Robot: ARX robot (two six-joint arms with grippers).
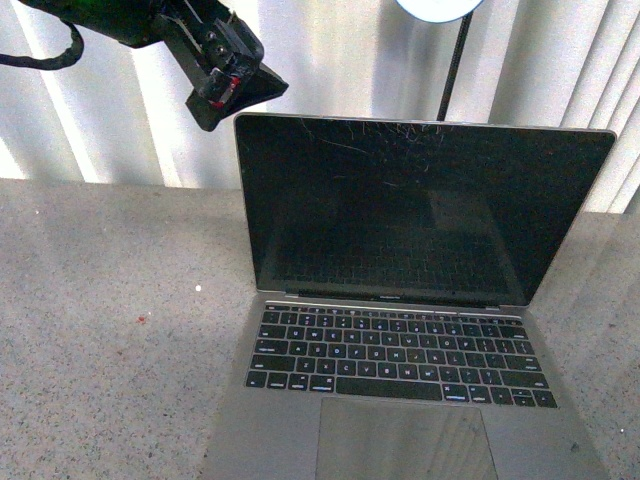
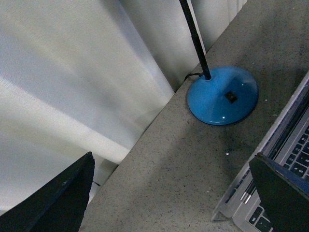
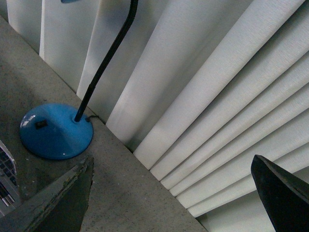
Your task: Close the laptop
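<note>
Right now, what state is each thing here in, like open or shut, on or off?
Slim silver-grey metal laptop: open, lid upright, scratched black screen dark.
Desk lamp with round blue base: standing; on or off, cannot tell.
Left gripper: open, holding nothing, raised beside the lid's top corner.
Right gripper: open, holding nothing.

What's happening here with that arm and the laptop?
A robot is meant to close the laptop, which stands fully open on the table with its screen dark. The left gripper hangs open in the air by the lid's top left corner and seems not yet to press on it. The right gripper is open too and holds nothing. It is out of the front view, and its camera looks at a blue lamp base.
</note>
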